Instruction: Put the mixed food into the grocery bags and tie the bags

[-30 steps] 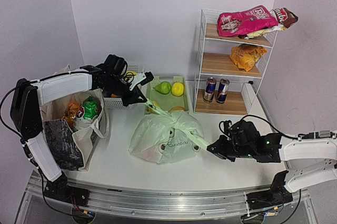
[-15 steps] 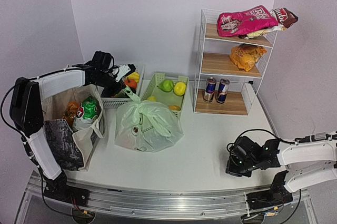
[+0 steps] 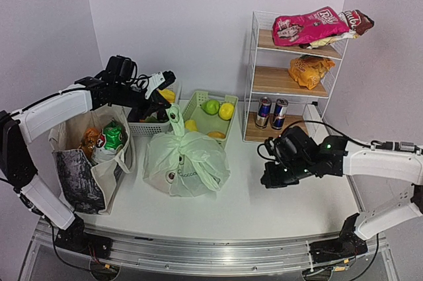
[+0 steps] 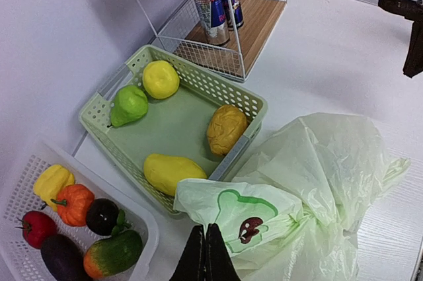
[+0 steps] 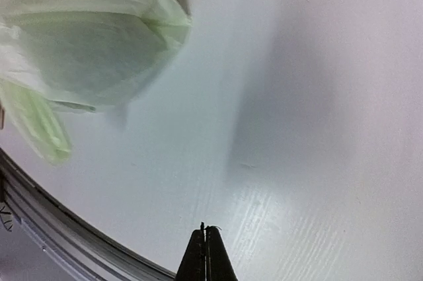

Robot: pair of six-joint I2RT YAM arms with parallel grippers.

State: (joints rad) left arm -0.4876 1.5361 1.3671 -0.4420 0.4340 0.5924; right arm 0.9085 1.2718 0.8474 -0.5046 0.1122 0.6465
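Note:
The pale-green plastic bag (image 3: pixel 188 162) printed with avocados sits knotted in the middle of the table. One handle flap (image 4: pixel 244 218) is pulled upward. My left gripper (image 3: pixel 166 106) is shut on the tip of that flap, seen up close in the left wrist view (image 4: pixel 205 231). The beige canvas tote (image 3: pixel 79 162) stands at the left, holding a green-white packet (image 3: pixel 112 137) and an orange one (image 3: pixel 90 139). My right gripper (image 3: pixel 269 178) hovers right of the plastic bag (image 5: pixel 79 43); it is shut (image 5: pixel 205 229) with nothing in it, over bare table.
A wire shelf (image 3: pixel 291 76) at the back right carries a pink snack packet (image 3: pixel 307 26), an orange packet (image 3: pixel 309 69) and two drink cans (image 3: pixel 271 112). A green basket (image 4: pixel 99 122) of toy fruit and a white basket (image 4: pixel 139 208) of toy vegetables stand behind the plastic bag.
The bag was stretched between both grippers; the right one let go, drew back, then came in toward the centre. The left gripper lifted its handle, and the bag slid left and upright.

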